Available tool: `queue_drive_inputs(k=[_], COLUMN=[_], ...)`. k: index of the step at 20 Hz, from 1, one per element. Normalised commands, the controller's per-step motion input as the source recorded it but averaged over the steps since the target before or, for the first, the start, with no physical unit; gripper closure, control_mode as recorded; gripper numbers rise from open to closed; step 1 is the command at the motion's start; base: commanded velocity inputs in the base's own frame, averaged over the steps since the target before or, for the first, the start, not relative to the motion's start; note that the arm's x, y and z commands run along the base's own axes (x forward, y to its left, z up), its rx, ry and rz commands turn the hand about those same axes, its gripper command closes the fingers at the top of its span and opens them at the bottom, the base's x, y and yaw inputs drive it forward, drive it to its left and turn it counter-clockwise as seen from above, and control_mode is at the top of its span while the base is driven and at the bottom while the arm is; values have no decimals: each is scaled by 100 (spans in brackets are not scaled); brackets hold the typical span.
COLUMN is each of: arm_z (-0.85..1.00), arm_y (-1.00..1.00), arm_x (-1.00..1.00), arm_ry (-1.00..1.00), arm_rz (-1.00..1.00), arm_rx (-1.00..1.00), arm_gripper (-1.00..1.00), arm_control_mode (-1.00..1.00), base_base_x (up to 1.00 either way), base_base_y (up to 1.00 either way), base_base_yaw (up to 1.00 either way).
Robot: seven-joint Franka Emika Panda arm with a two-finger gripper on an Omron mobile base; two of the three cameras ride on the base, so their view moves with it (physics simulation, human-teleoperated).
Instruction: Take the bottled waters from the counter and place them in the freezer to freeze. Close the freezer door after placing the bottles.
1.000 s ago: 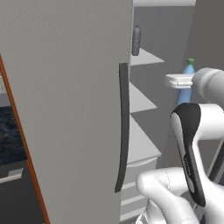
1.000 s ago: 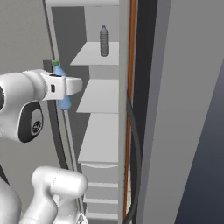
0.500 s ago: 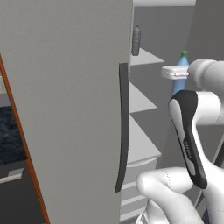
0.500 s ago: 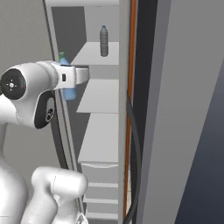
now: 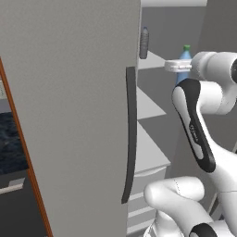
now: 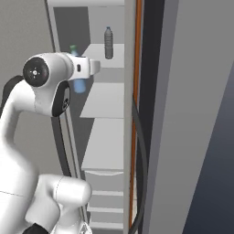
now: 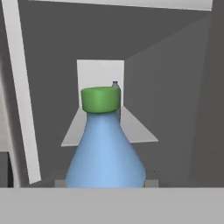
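Since one second ago my arm swings further toward the open freezer [image 6: 107, 98], and the blue bottle [image 5: 183, 62] it carries goes higher and closer to the shelves. The cameras on the base do not shift; the grey door [image 5: 69, 115] with its dark handle [image 5: 130, 134] stands at the same place.

My gripper [image 6: 81, 75] is clenched on the blue bottle, which stays upright with the green cap [image 7: 100, 99] on top. In the hand view the bottle stands just in front of the camera, its blue shoulder rising from between the fingers, which I cannot see clearly.

Beyond the gripper, further inside the freezer, the second bottle [image 6: 108, 42], grey with a dark cap, stands upright on a white shelf [image 6: 116, 51]. It is well apart from the blue bottle and a little higher. In the hand view only its top shows behind the green cap.

Below the gripper I see more white shelves and drawers [image 6: 109, 192].
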Motion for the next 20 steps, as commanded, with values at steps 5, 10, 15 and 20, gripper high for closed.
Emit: queue_drive_inputs(k=[5, 10, 15, 20], arm_z=[0, 0, 7, 9], arm_y=[0, 0, -13, -16], arm_x=[44, 28, 14, 12], arm_ry=[-1, 0, 0, 0], arm_rz=[0, 0, 0, 0], arm_rx=[0, 0, 0, 0], arm_gripper=[100, 100, 100, 100], arm_control_mode=[-100, -100, -100, -100], base_base_x=[0, 0, 0, 0], base_base_y=[0, 0, 0, 0], base_base_yaw=[0, 0, 0, 0])
